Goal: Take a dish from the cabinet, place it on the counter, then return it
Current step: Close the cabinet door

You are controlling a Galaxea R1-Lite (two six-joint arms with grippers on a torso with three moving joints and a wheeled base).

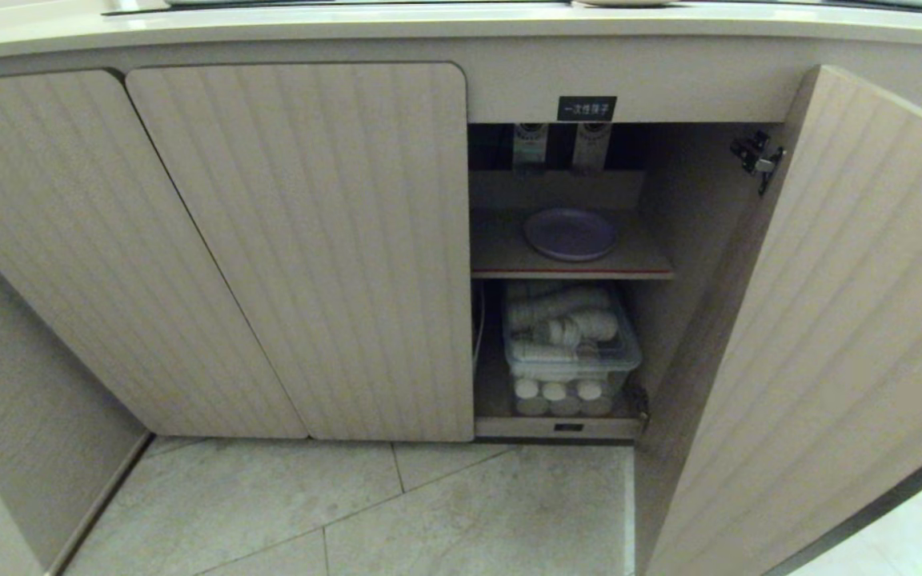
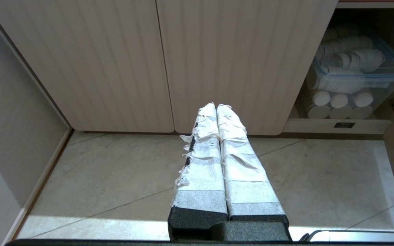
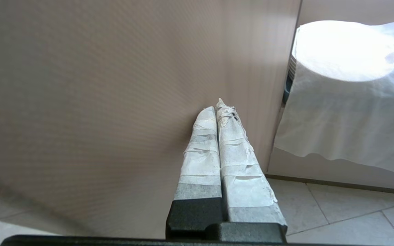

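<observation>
Lavender dish on the shelf, cabinet door swung wide.

The dish (image 1: pixel 571 234) lies flat on the inner shelf (image 1: pixel 501 254) of the cabinet (image 1: pixel 309 240), under the counter (image 1: pixel 349 24) and above a clear bin (image 1: pixel 569 352) of stacked white cups. The left gripper (image 2: pixel 216 106) hangs low before the 2 closed doors, fingers pressed together, holding nothing. The right gripper (image 3: pixel 216 106) points close at the open door's (image 1: pixel 829 320) ribbed face, fingers likewise together and empty.
</observation>
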